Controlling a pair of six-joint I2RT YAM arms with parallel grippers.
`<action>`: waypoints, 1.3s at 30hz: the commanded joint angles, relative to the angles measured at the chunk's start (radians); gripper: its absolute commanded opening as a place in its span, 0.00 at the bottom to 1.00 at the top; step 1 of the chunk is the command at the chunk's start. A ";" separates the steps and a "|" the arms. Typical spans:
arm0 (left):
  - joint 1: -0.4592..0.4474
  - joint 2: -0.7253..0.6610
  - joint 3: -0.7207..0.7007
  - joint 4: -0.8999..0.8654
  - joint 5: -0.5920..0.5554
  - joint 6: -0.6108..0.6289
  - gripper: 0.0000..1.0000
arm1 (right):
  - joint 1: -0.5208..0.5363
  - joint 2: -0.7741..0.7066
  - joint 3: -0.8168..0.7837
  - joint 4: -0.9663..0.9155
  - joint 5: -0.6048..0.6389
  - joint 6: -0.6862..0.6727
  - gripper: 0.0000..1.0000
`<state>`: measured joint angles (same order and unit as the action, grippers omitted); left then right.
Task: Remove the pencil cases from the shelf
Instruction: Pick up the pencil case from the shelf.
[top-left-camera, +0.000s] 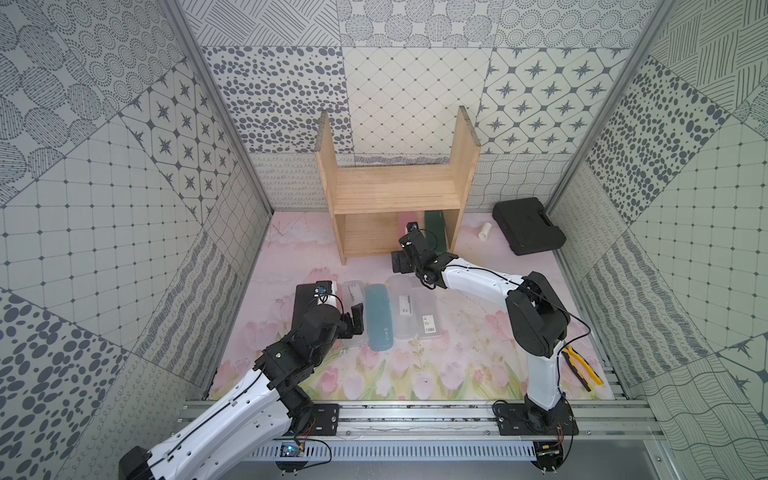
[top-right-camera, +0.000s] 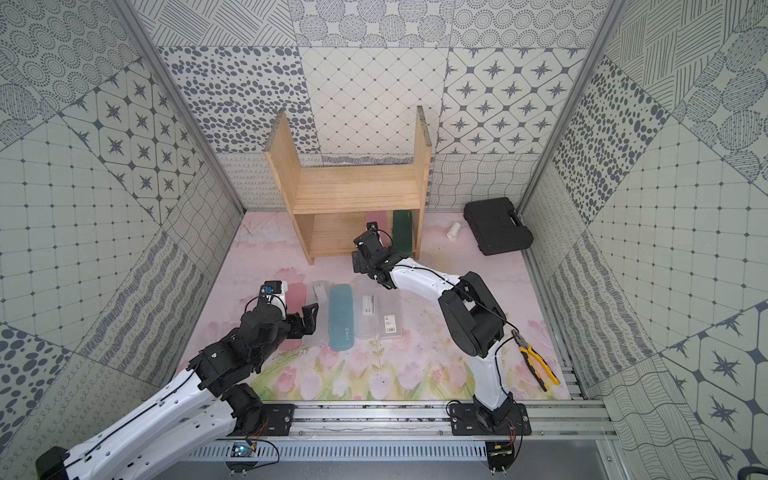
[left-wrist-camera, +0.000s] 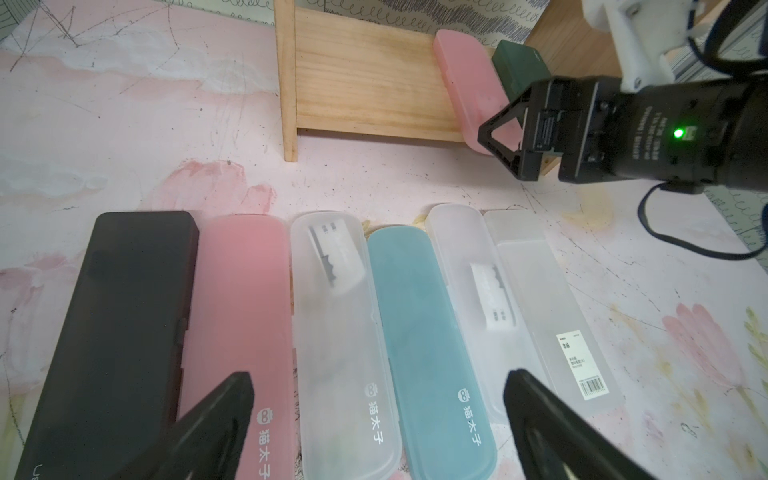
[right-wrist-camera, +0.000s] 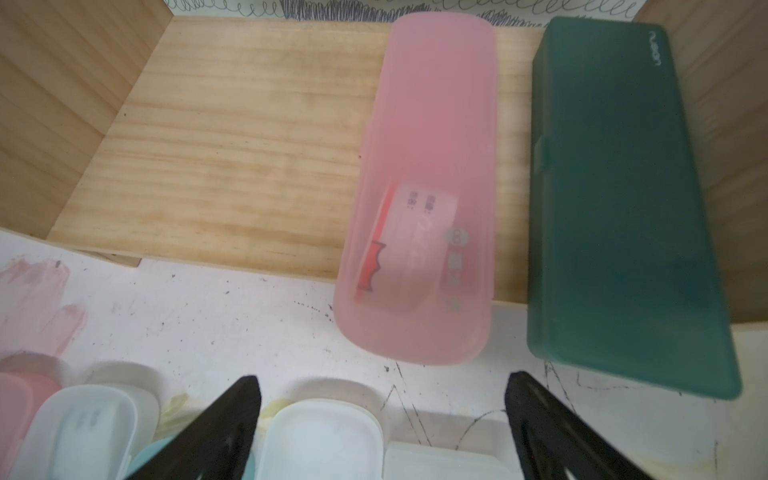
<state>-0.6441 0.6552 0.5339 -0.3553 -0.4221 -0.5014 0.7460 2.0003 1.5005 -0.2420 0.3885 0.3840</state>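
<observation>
In a top view the right gripper (top-left-camera: 398, 261) is hovering at the shelf (top-left-camera: 395, 195) mouth. Left wrist: the left gripper (left-wrist-camera: 376, 376) is gaping empty over six cleared cases (left-wrist-camera: 428, 332). Right wrist: the right jaws are gaping empty too; the pink case (right-wrist-camera: 424, 187) is overhanging the lower board, so centring on it, clear of the green case (right-wrist-camera: 615, 199) alongside, looks best.

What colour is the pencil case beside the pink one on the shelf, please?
The pencil case is dark green, clearest in the right wrist view.
</observation>
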 joint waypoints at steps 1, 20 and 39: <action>0.005 0.003 0.001 0.021 -0.016 0.022 0.99 | 0.004 0.035 0.044 0.028 0.051 -0.018 0.96; 0.005 0.012 0.000 0.028 -0.014 0.023 0.99 | -0.029 0.161 0.158 0.027 0.066 0.004 0.92; 0.005 0.020 0.000 0.031 -0.015 0.024 0.99 | -0.036 0.231 0.212 0.001 0.096 0.016 0.89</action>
<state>-0.6407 0.6727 0.5339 -0.3550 -0.4221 -0.5011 0.7120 2.2028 1.6886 -0.2523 0.4622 0.3874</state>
